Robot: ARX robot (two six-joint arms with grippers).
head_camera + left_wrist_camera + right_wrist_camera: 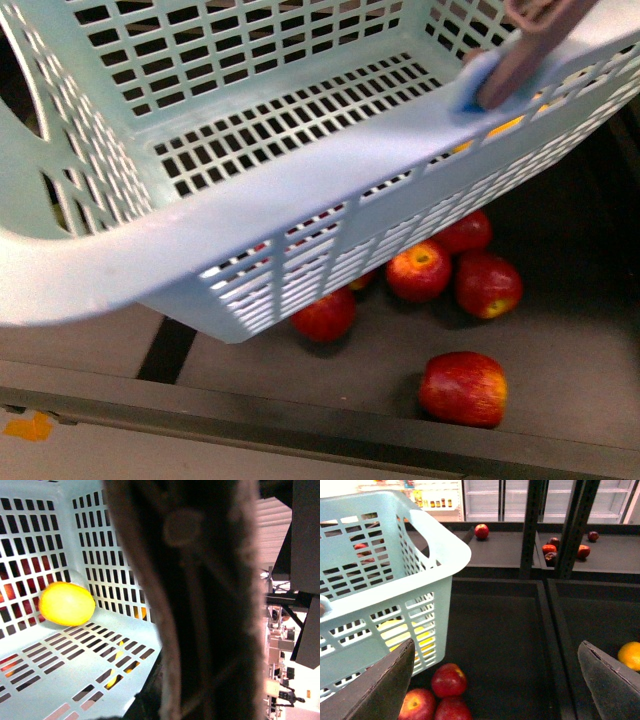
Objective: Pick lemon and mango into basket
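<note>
Yellow lemon [66, 603] sits in the tilted basket [300, 190] and may roll. The right gripper [495, 680] is spread, empty, near red apples [449, 680]; it may grab one by mistake. The left gripper is closed on the basket rim.

Soft overhead light leaves the front view hazy and smeared, with the basket [300, 215] rim washed pale, while a dark blurred shape [200, 605] half fills the left wrist view against a blown-out background, and the right wrist view is crisp.
</note>
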